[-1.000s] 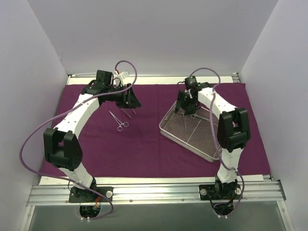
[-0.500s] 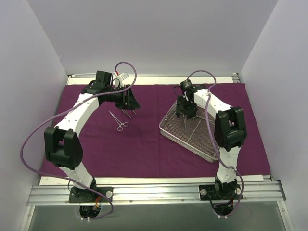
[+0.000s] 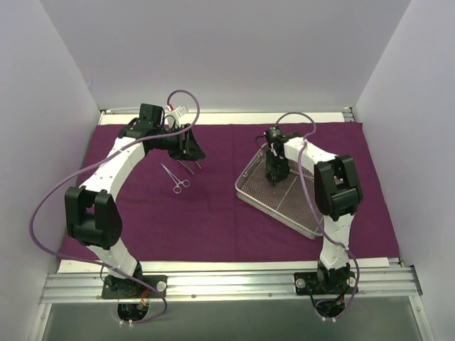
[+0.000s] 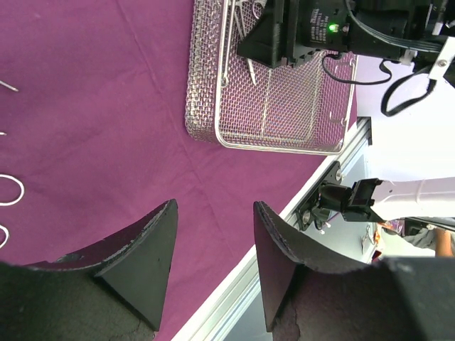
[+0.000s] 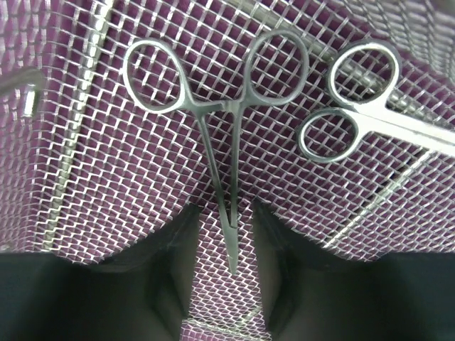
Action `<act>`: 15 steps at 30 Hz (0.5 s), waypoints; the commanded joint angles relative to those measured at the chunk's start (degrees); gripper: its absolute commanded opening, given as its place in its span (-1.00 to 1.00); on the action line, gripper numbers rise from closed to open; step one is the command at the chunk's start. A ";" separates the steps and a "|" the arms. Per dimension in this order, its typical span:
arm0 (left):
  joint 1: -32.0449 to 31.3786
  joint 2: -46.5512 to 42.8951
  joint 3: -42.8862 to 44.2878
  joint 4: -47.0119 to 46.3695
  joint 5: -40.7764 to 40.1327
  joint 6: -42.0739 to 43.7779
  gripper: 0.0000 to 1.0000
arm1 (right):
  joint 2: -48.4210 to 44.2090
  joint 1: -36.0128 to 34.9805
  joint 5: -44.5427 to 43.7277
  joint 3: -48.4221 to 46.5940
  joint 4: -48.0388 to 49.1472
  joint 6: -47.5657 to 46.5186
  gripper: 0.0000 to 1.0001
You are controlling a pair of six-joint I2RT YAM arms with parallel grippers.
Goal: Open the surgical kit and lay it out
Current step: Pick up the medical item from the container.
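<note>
Top view: wrap (image 3: 213, 220), purple, spread flat. Tray (image 3: 288, 202), wire mesh, sits on the wrap's right half, set askew. Loose forceps (image 3: 178, 181), one pair, lie on the wrap left of centre, near the left gripper (image 4: 214, 206); thin instruments just beside them are too small to tell.
Left wrist view: left gripper, fingers apart, nothing between them, over bare wrap.
Right wrist view: right gripper (image 5: 225, 209) low in the tray, fingers parted either side of the tray forceps (image 5: 226, 106) shaft, mesh showing in both gaps, not gripping. Scissors-type instrument (image 5: 370, 117), ring-handled, lies just right of these, in the tray.
</note>
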State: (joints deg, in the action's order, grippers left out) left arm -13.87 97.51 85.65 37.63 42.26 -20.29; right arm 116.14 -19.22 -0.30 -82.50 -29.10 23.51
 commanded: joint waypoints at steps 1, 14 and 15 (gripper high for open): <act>0.60 -1.10 1.19 0.25 1.24 1.31 0.11 | 1.63 -0.29 -0.32 3.66 -0.25 -0.74 -0.48; 1.04 -1.36 1.45 -0.18 1.33 0.78 0.11 | -7.14 -0.11 2.30 -1.69 -6.75 -6.71 -1.00; 1.12 -1.28 1.54 -0.45 1.59 0.70 0.11 | -8.02 0.15 3.27 -2.31 -7.19 -6.98 -1.00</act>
State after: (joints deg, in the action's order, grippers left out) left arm -13.32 97.51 85.65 37.91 42.28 -20.32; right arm 113.97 -19.11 0.64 -81.52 -29.89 19.09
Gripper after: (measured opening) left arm 0.555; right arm 0.093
